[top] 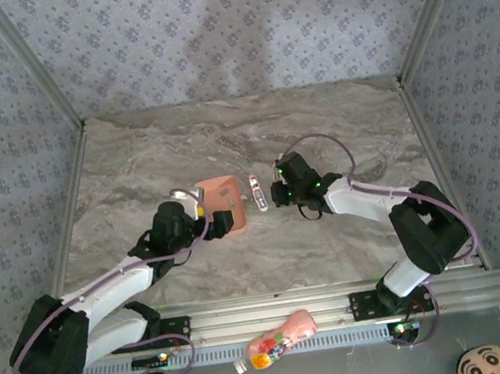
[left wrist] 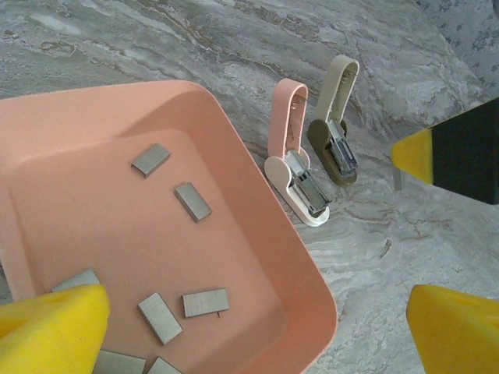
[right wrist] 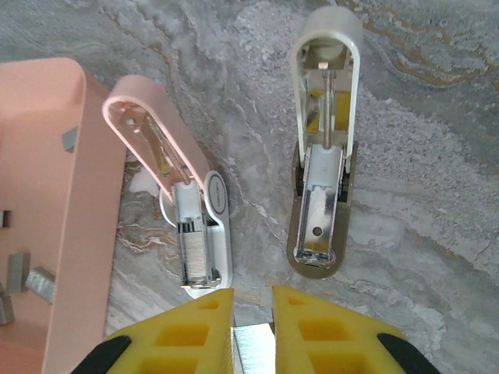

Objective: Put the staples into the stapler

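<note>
The marbled table is lit evenly by diffuse light from above, and the overhead view is rendered slightly hazy and low in contrast. Only soft, short shadows are cast, as inside the salmon tray. The near yellow fingertips are rendered out of focus.

I read this site as a robotics test cell in a lab. Indicators, top view:

1. The desk is a marble-print slab, boxed in by patterned wall panels at 9, 12 and 3 o'clock.
2. Bare aluminium posts rise from the 11 and 1 o'clock corners.
3. A slotted aluminium rail at 6 o'clock carries the two arm bases, and exposed cables run along the arms.
4. A pink bottle and a cartoon head lie outside the rail, at 6 and 5 o'clock.
</note>
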Motion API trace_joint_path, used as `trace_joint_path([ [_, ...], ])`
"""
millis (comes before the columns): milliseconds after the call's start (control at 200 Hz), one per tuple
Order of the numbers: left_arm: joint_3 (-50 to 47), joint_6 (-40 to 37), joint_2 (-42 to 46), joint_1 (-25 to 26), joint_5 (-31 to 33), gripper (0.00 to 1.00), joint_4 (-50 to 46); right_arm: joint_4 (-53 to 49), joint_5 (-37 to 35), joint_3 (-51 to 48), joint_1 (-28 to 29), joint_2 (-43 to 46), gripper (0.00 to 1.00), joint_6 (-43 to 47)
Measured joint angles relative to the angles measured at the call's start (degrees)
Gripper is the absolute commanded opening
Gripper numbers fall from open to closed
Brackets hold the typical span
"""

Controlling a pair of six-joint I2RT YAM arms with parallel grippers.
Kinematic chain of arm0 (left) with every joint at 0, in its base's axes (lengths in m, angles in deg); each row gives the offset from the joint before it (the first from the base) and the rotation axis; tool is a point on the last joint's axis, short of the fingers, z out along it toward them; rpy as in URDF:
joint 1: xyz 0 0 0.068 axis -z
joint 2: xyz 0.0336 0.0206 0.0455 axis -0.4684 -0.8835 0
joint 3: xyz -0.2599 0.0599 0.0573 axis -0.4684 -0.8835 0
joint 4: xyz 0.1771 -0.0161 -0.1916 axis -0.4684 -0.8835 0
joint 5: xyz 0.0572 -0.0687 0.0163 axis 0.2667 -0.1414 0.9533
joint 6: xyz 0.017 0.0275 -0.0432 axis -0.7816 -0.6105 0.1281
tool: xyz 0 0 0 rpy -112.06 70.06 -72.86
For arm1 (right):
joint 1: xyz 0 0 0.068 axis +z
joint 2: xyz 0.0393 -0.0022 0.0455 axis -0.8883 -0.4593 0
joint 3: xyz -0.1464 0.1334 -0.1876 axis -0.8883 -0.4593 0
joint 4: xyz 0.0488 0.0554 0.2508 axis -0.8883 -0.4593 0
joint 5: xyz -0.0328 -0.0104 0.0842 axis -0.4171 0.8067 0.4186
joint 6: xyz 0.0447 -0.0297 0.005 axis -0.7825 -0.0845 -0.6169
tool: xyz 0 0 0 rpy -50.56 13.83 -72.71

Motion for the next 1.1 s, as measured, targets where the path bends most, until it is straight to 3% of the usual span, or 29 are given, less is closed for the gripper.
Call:
trace_joint_path([
  [1099,0.66,-4.26,-3.13,0.02,5.55,0.97,1.79,0.00,-1.07,8.15,-4.00,-9.70,0.17,0.85],
])
